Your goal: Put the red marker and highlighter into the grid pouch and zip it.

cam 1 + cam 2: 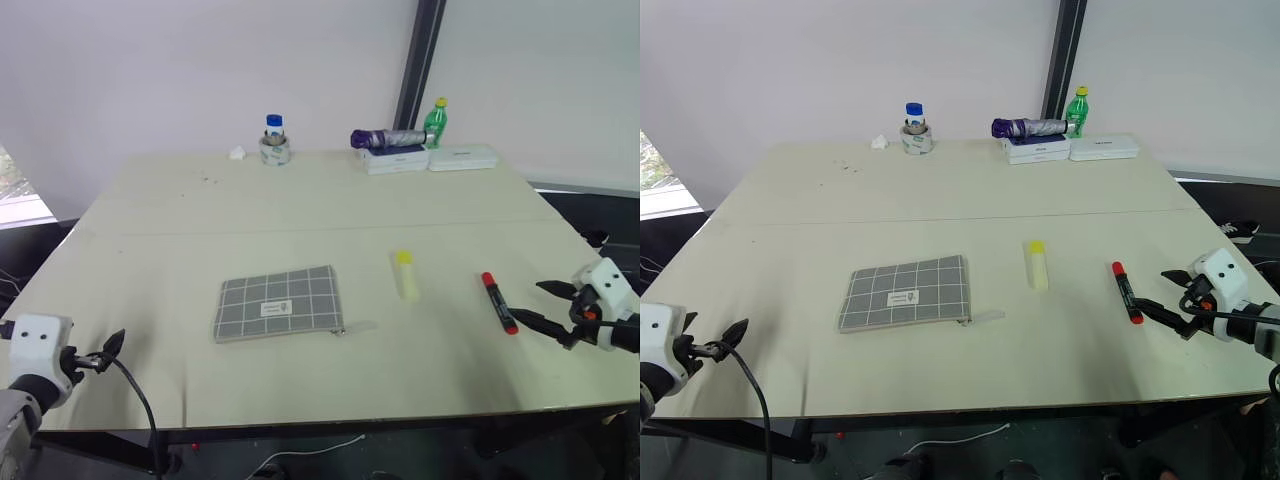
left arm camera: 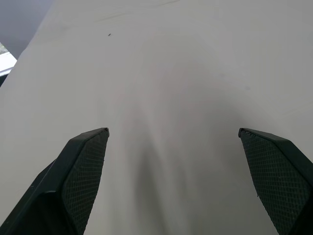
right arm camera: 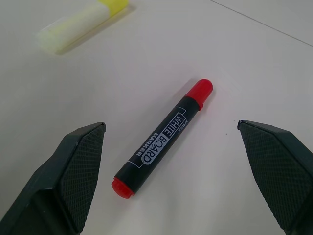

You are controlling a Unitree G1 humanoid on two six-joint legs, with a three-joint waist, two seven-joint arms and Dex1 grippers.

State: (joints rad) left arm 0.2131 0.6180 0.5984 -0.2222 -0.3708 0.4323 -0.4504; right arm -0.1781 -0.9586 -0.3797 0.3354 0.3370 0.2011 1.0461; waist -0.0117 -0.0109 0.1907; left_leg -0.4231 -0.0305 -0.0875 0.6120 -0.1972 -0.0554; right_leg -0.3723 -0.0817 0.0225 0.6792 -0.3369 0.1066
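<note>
- Head views: the flat grey fabric grid pouch (image 1: 277, 303) with white lines lies on the smooth cream table (image 1: 300, 200). At its 3 o'clock lies the stubby pale-yellow highlighter (image 1: 405, 274), and further that way the slim red marker (image 1: 498, 302).
- Left wrist view: the left gripper (image 2: 173, 142) has its cross-hatched black fingers (image 2: 83, 171) spread wide over bare tabletop, holding nothing.
- Right wrist view: the right gripper (image 3: 171, 142) gapes empty, with the marker's black printed barrel between its fingers; the highlighter lies at the marker's 10 o'clock.
</note>
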